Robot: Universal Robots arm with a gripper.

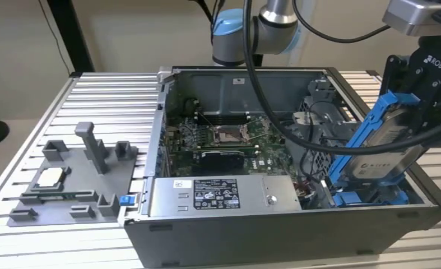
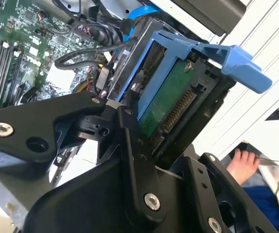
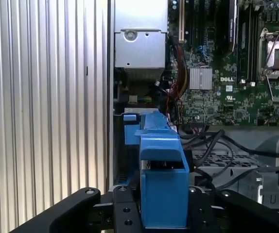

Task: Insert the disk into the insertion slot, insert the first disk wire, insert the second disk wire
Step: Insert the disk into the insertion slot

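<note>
Over the insertion slot (image 1: 370,197), your hand (image 3: 163,213) is clamped on the tilted disk (image 1: 388,147), gripping its upper end.

Open computer case (image 1: 280,241) on the desk (image 1: 108,101), green motherboard (image 1: 184,140) inside. Grey fixture plate (image 1: 70,174) beside it, toward the desk's edge at the exterior view's left.

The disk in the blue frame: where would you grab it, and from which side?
By its upper end, from above, squeezing its two broad flat faces. The disk is thin and hangs tilted over the insertion slot, so this hold, which the claw seems to have, leaves the lower end free.
</note>
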